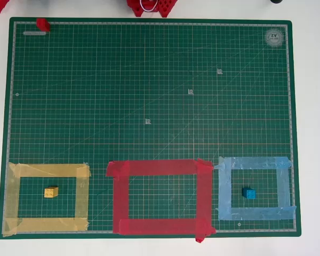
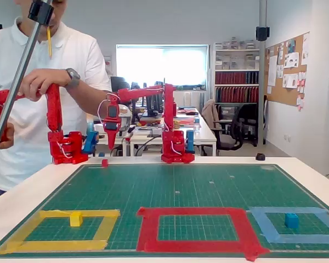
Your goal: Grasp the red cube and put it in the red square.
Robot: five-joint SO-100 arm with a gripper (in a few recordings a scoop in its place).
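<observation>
Fixed view alone shows the gripper (image 2: pixel 111 143) hanging beyond the red cube (image 2: pixel 105 162), jaw opening unclear

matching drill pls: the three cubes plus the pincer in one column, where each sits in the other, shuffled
Things:
1. red cube
2. yellow cube
3. blue cube
4. pincer

Places:
A. inside the light-blue tape frame
B. in the air beyond the mat's far edge
C. on the mat's far corner, outside every frame
D. inside the yellow tape frame

Pairs: 1-C, 2-D, 3-A, 4-B
</observation>
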